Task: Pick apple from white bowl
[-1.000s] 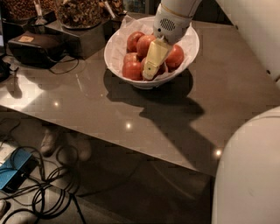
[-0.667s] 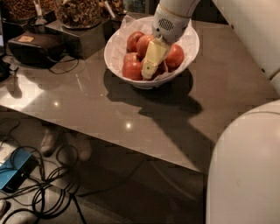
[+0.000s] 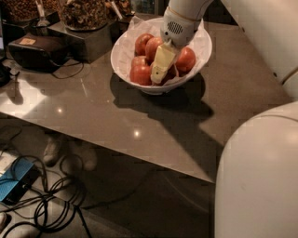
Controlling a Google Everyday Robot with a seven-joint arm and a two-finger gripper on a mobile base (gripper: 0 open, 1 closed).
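Observation:
The white bowl point(image 3: 122, 51), lined with crinkled white paper, stands at the back of the grey-brown table point(image 3: 139, 116). Several red apples lie in it: one at the front left point(image 3: 140, 73), one at the back left point(image 3: 143, 42), one at the right point(image 3: 187, 59). My gripper point(image 3: 160, 67), pale yellow below its white wrist point(image 3: 179, 25), reaches down into the middle of the bowl. It sits among the apples and touches them. The apples under it are partly hidden.
Dark glass jars of nuts point(image 3: 86, 14) stand on a dark block left of the bowl. A black device point(image 3: 35, 49) with a cable lies at far left. Cables point(image 3: 51, 200) and a blue box point(image 3: 16, 183) lie on the floor. My white body point(image 3: 260, 176) fills the lower right.
The gripper stays low in the bowl among the apples, with hardly any shift. The apples and bowl have not moved.

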